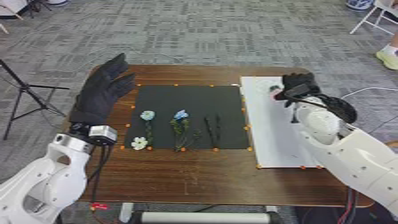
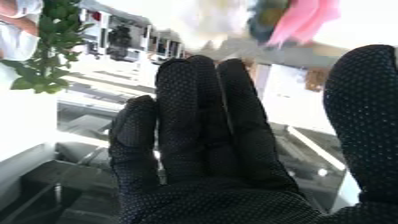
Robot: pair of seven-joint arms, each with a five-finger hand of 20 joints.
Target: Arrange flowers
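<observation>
R hand point(image 2: 213, 192): fingers straight, thumb apart.
L hand point(image 1: 94, 100): fingers straight.
Pink flower point(image 2: 305, 19): I'd pinch low, w/o crushing.

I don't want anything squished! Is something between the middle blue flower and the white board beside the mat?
Yes. Dark twigs lie on the black mat between the blue flower and the white board, and orange dots line the mat's edge there.

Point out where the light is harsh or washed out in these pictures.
Right wrist view: bright white glare around the pink petals, with the right hand dark against it. Head view: fairly even light, the white board brightest, the left hand a dark shape.
</observation>
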